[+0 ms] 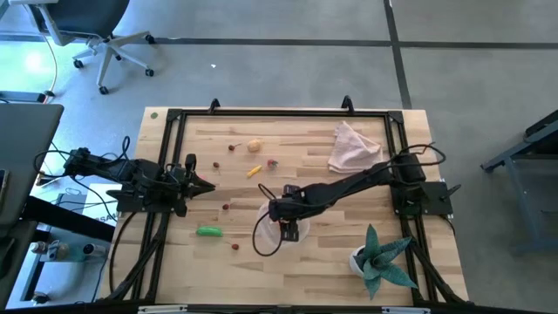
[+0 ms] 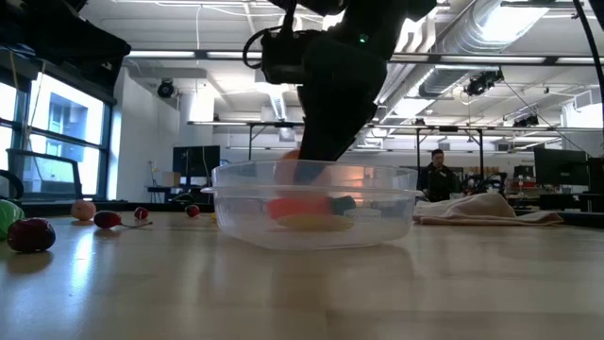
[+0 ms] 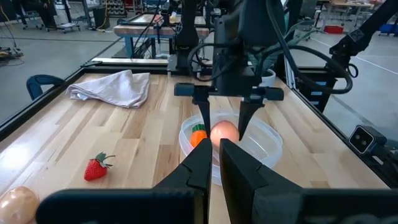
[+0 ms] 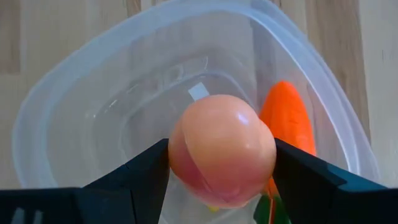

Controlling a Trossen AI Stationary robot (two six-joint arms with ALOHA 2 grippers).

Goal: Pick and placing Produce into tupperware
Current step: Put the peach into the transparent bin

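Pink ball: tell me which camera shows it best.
The right wrist view: the pink ball fills the frame, held between the right gripper fingers over the tupperware. The left wrist view shows it smaller, above the tupperware. The low view shows only a blurred patch behind the wall. The high view hides it under the arm.

Open-plan robotics lab: exposed ceiling ducts (image 2: 491, 42), desk monitors (image 2: 195, 161), wheeled office chair (image 1: 96, 30), concrete floor.

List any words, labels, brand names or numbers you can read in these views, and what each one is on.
None readable in any view.
The clear tupperware, the pink ball and the orange carrot bear no print.
The monitors in the room beyond the table are too far off to read.
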